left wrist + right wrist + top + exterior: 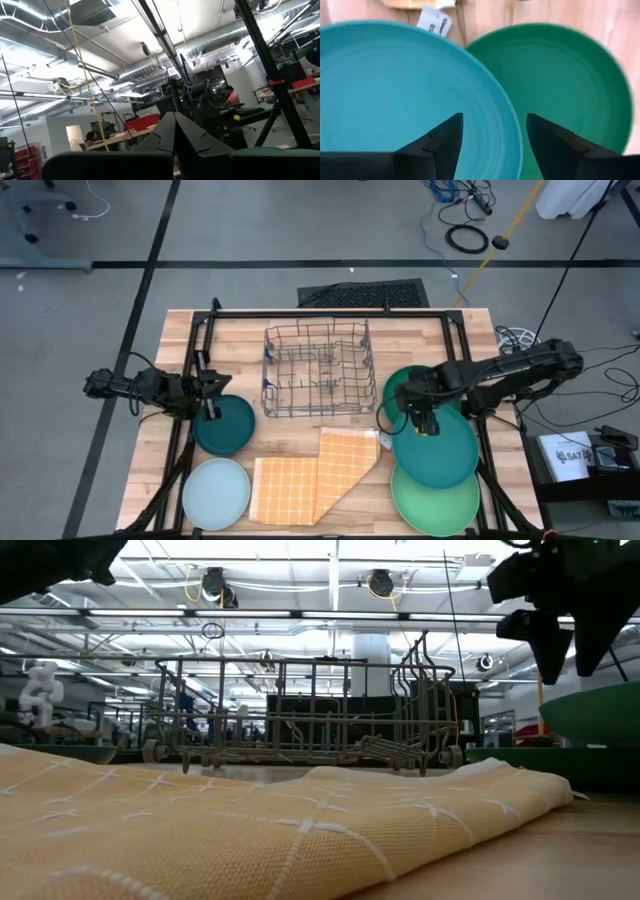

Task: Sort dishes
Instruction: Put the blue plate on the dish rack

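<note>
On the table's left lie a dark teal plate (226,427) and, nearer, a pale blue plate (215,493). On the right, a teal-blue plate (437,450) overlaps a deep green plate (400,387) behind it and a light green plate (436,502) in front of it. My right gripper (495,127) points down, open, above the teal-blue plate's far rim (512,135). One finger is over that plate and the other over the deep green plate (570,75), touching nothing. My left gripper (175,131) is shut above the dark teal plate's far-left edge, tipped upward toward the room.
A grey wire rack (320,370) stands at the middle back of the table. An orange checked cloth (315,475) lies folded in front of it, between the two plate groups. Black frame rails (190,340) run along both table sides. People sit in the room beyond (230,97).
</note>
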